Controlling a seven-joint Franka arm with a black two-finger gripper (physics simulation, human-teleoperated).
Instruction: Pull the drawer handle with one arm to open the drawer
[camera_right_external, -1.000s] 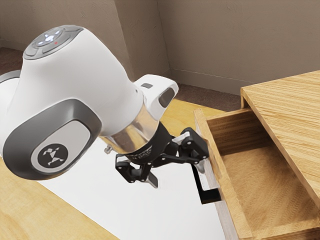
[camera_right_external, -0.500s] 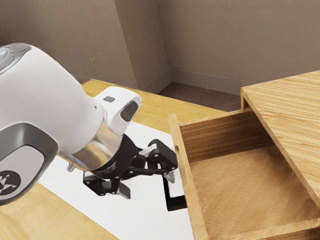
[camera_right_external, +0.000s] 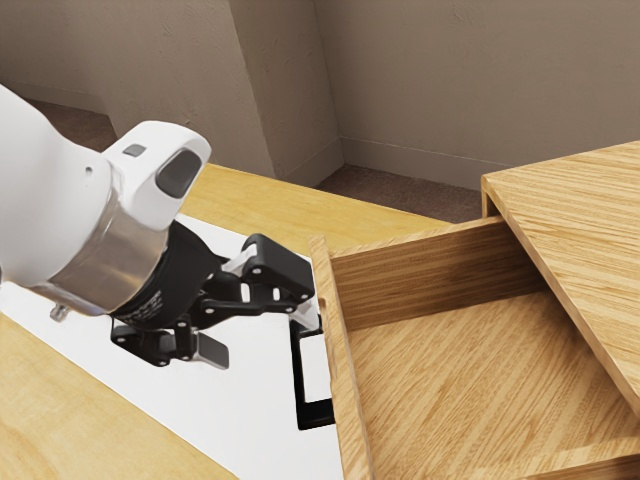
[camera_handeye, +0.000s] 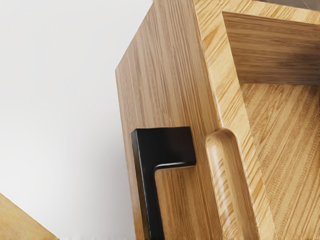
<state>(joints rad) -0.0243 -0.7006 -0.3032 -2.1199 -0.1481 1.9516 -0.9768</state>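
Black gripper is hanging low over the white mat in the ext. view, w/ the arm coming in from that view's left. Its fingers are standing wide apart. One fingertip is sitting right at the upper end of the black handle and the other is hanging well clear of it, so nothing is being clamped. The drawer is sticking far out of the wooden cabinet, w/ its bare wood inside showing. The mat is lying on the wooden table.

In the wrist view, the hand is sitting close to the drawer's front panel. The handle is standing off that panel on a square foot. The drawer's inside is opening up past the panel's top edge, and the mat is lying beside the panel.
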